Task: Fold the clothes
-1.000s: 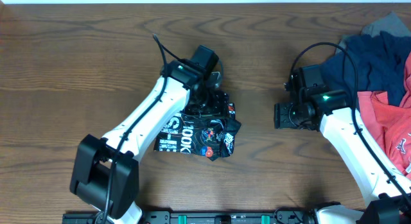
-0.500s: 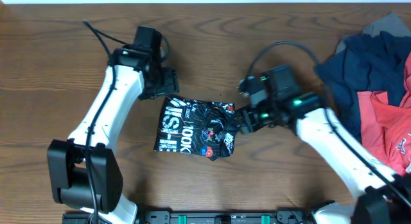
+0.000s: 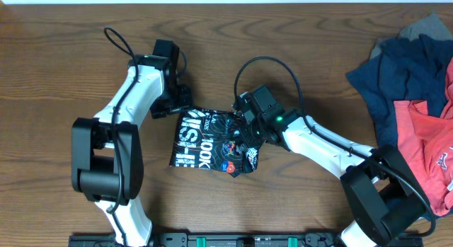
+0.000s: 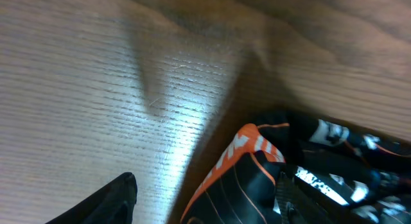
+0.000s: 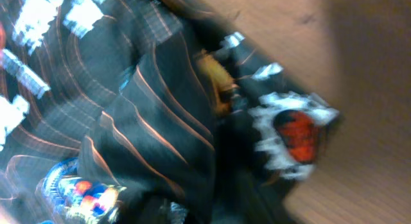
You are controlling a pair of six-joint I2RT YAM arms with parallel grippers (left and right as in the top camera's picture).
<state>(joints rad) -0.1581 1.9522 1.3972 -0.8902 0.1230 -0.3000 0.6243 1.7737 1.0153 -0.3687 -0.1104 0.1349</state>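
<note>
The black jersey [image 3: 212,142] with orange lines and white "100K" lettering lies folded into a small rectangle at the table's middle. My left gripper [image 3: 178,104] is at its upper left corner. In the left wrist view the gripper [image 4: 199,208] is open, and the jersey's orange-edged corner [image 4: 257,166] lies between the fingers. My right gripper [image 3: 249,134] is low over the jersey's upper right part. The right wrist view is blurred and filled with jersey fabric [image 5: 154,121]; its fingers do not show clearly.
A loose pile of clothes lies at the right edge: a navy garment [image 3: 403,70], a coral-red one [image 3: 425,144] and a grey one [image 3: 427,26]. The brown wooden table [image 3: 78,49] shows bare around the jersey.
My right arm swung left from beside the pile onto the jersey's right side. My left gripper went left and down from over the jersey to its upper left corner.
</note>
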